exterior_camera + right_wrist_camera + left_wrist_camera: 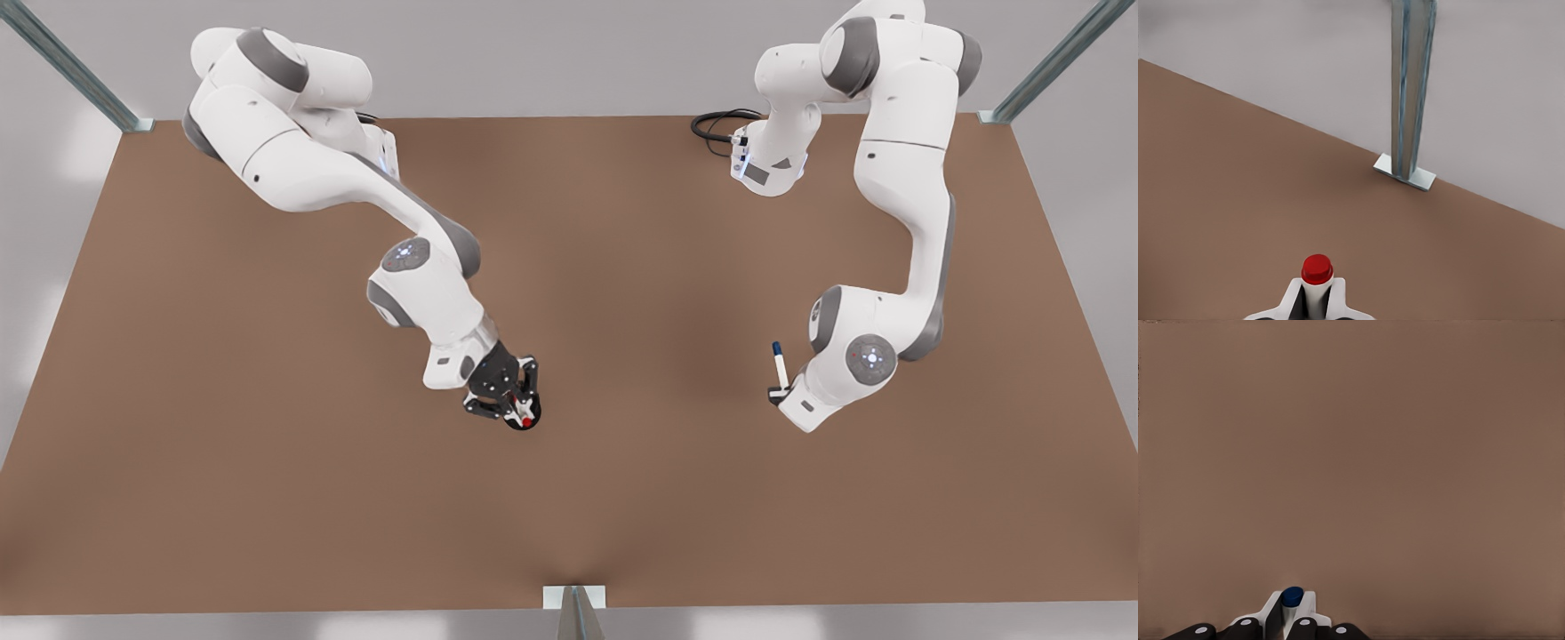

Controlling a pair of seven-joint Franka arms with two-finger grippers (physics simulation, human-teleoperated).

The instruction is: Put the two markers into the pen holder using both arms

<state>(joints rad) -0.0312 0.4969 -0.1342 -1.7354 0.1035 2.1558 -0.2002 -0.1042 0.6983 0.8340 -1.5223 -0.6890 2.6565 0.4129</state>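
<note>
Right claw point(520, 404): clamped on red marker point(1317, 268), over the pen holder point(523, 420) near 6 o'clock of the worktop point(622, 498).
Left claw point(779, 394): clamped on blue marker point(779, 363) at 3 o'clock.

Probably a simulated lab: bare table point(267, 498), metal posts point(1410, 87).

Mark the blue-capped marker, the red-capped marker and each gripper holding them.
blue-capped marker point(778, 361): front view, white barrel.
red-capped marker point(1317, 268): right wrist view, red end.
left gripper point(1291, 621): left wrist view, between fingertips.
right gripper point(520, 411): front view, between fingertips.
</note>
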